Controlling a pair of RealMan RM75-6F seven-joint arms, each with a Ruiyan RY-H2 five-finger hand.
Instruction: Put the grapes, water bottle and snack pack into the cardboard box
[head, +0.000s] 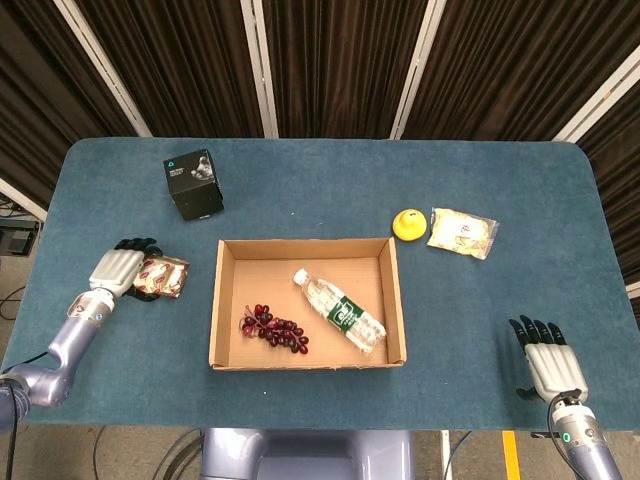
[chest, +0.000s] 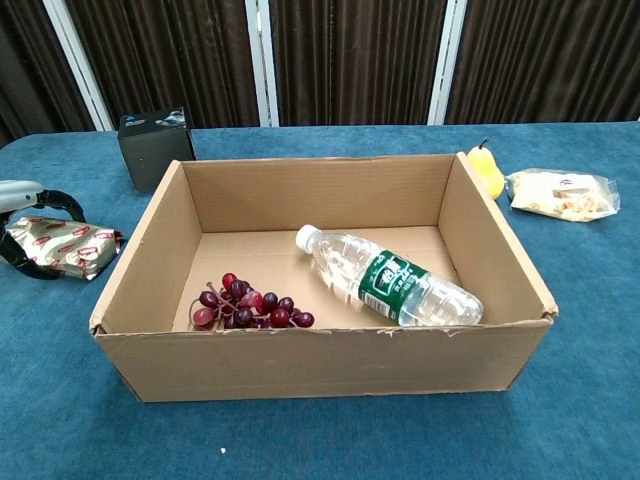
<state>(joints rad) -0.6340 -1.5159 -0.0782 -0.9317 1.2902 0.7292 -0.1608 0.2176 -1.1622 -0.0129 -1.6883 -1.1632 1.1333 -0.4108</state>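
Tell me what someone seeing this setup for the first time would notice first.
Probably the open cardboard box at mid-table, with the grapes and water bottle lying inside. Next, the left hand to the box's left, its fingers around the snack pack on the blue table. A yellow pear sits behind the box's right corner.

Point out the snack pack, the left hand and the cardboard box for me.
snack pack (head: 168, 277), head view, exposed right end of the wrapper.
left hand (head: 118, 269), head view, back of the hand.
cardboard box (chest: 320, 356), chest view, near outer wall.
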